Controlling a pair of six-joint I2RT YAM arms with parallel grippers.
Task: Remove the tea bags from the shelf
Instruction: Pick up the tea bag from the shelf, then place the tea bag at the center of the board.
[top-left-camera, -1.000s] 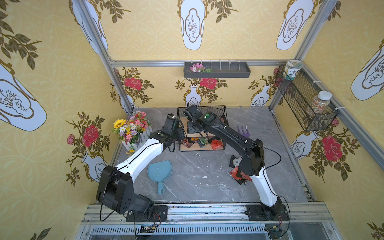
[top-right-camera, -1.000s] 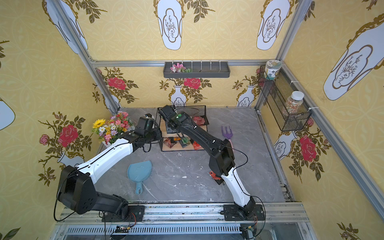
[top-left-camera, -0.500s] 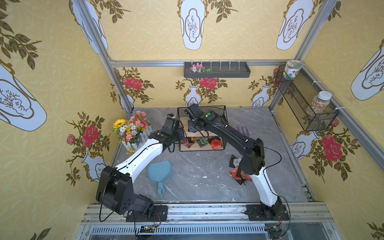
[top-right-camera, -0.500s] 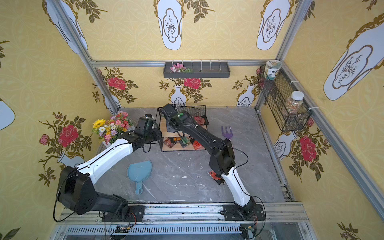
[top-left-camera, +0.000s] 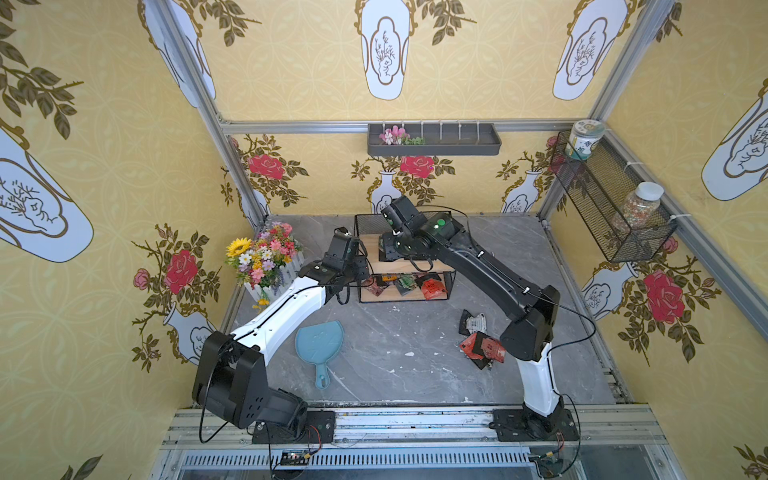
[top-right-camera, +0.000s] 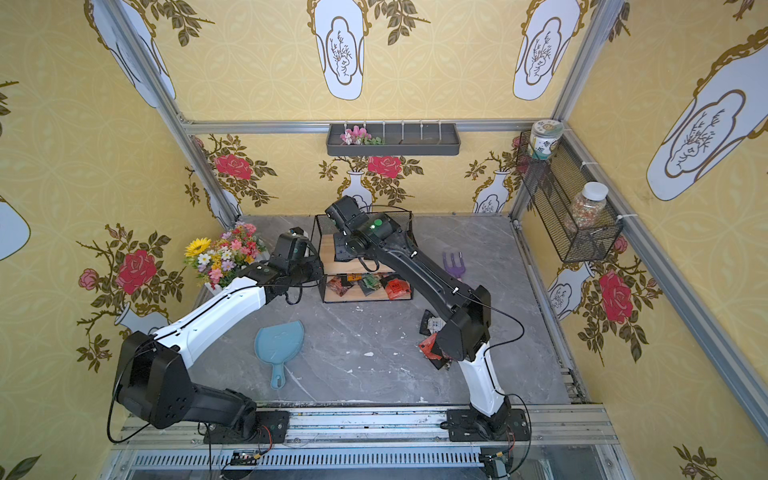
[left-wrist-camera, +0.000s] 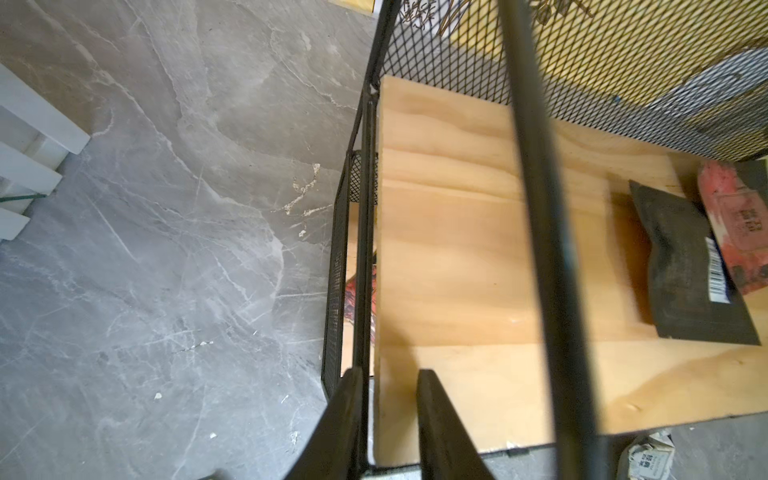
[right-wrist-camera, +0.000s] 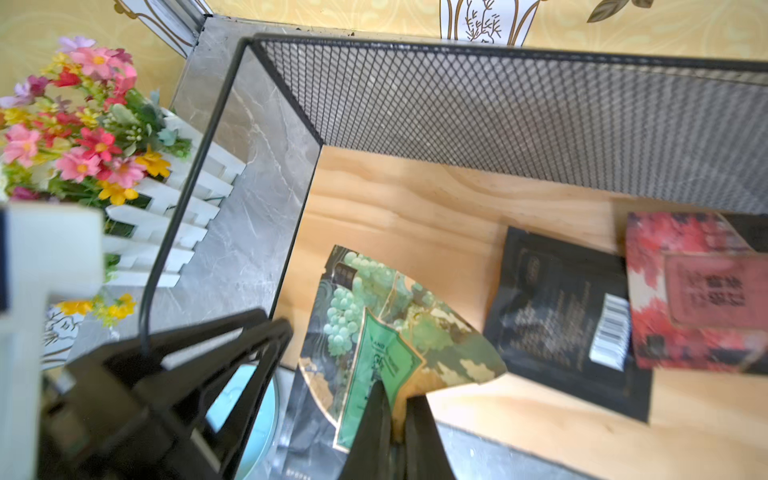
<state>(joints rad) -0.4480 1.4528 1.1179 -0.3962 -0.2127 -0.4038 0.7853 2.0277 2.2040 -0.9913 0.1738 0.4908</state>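
On the upper wooden board (right-wrist-camera: 415, 195) of the two-tier black wire shelf (top-left-camera: 368, 224), the right claw (right-wrist-camera: 397, 399) is pinched tight on a green grape-printed foil tea bag (right-wrist-camera: 395, 324), gripping it by one edge. That sachet arches over the board's front edge, at the end nearer the bunch of artificial flowers in a white picket planter (right-wrist-camera: 83, 137); whether it touches the wood I cannot tell. Just beside it a black foil tea bag with a barcode label (right-wrist-camera: 557, 316) lies flat on the same board. A red-and-white foil tea bag (right-wrist-camera: 685, 291) overlaps its far edge, close to the mesh back (right-wrist-camera: 498, 104).

The left claw (left-wrist-camera: 388, 374) is at the shelf's side toward the flowers. Its fingers (left-wrist-camera: 436, 415) stand a little apart, one outside the side wire and one over the board; whether they clamp anything I cannot tell.

In both top views a cluster of red, black and green tea bags (top-left-camera: 405, 284) lies on the lower board. Loose on the grey marbled desk (top-left-camera: 395, 365), beside the right arm, lie a silver-white tea bag (top-left-camera: 474, 322) and a crumpled red tea bag (top-left-camera: 482, 347). A light-blue leaf-shaped dish with a handle (top-left-camera: 320, 343) lies in front of the shelf, well apart from it.
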